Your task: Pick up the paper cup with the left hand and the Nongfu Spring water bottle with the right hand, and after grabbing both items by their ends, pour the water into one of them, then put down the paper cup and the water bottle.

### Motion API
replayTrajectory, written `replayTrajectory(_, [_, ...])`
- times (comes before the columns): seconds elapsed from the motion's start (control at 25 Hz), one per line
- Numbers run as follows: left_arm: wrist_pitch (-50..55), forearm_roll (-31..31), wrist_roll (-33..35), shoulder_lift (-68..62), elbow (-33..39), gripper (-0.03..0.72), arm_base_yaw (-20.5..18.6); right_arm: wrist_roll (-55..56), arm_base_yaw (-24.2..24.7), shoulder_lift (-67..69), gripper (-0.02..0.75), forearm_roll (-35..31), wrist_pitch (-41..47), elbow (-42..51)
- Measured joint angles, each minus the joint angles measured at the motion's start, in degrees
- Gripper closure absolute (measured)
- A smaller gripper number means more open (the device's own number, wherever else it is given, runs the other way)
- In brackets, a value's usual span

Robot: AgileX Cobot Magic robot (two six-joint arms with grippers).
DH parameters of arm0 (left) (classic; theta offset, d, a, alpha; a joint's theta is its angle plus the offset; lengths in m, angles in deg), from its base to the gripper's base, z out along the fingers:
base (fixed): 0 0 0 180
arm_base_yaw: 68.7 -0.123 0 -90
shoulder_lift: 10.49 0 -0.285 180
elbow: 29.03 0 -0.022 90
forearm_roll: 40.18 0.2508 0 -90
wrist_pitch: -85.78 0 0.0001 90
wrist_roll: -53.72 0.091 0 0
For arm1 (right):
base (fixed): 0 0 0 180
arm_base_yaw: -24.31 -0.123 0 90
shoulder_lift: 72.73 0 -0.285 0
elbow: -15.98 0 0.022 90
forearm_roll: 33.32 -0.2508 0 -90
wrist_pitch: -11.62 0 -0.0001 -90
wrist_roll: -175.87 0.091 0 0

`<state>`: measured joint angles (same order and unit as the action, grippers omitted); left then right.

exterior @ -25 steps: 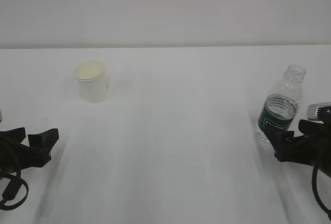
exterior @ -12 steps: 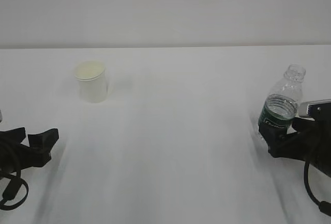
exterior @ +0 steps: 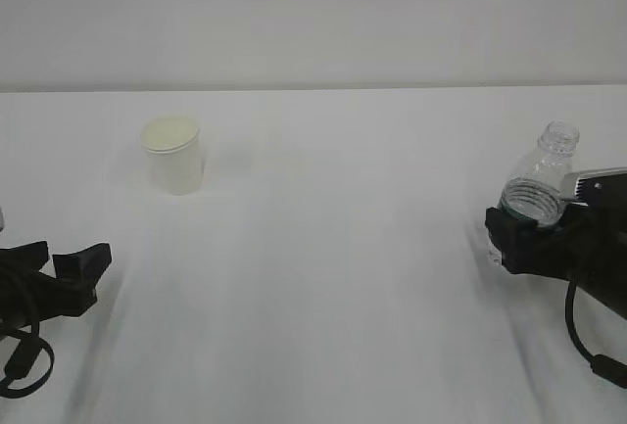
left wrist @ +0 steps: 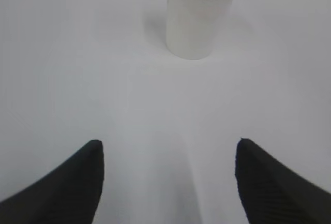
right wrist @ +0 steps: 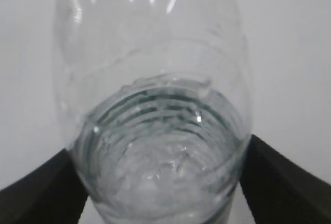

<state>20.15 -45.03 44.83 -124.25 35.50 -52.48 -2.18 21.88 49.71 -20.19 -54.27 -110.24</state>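
The paper cup (exterior: 174, 155) stands upright on the white worktop (exterior: 333, 248), left of middle and nearer the far edge than the near one. Cream inside, rolled rim; nothing touches it. In the left wrist view the cup (left wrist: 201, 14) sits ahead of the pincer, well apart from both tips, approx. centred but a bit to the right.

The Nongfu Spring water bottle (exterior: 541, 174) is upright by the right edge of the worktop, no cap, neck and shoulder clear of the gripper. Its green label is mostly hidden behind the black gripper body in the exterior view. Water (right wrist: 165, 167) fills the lower part; upper part is empty w/ glare streaks.

The right hand (exterior: 537, 240) has its jaws spread wide w/ the bottle (right wrist: 155, 105) between them, one finger at each side of the ribbed body. Whether the pads press the plastic I cannot tell; bottle base isn't visible.

The left hand (exterior: 61, 269) is low at the near left corner, jaws wide, holding nothing, black cable looped below it.
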Motion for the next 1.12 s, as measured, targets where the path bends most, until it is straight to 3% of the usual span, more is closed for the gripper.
replayTrajectory(0.44, [0.0, 0.0, 0.0, 0.0, 0.0, 0.120, 0.0, 0.0, 0.0, 0.2, 0.078, 0.1, 3.2, -2.8])
replayTrajectory(1.12, [0.0, 0.0, 0.0, 0.0, 0.0, 0.123, 0.0, 0.0, 0.0, 4.6, 0.089, 0.2, 1.3, -5.1])
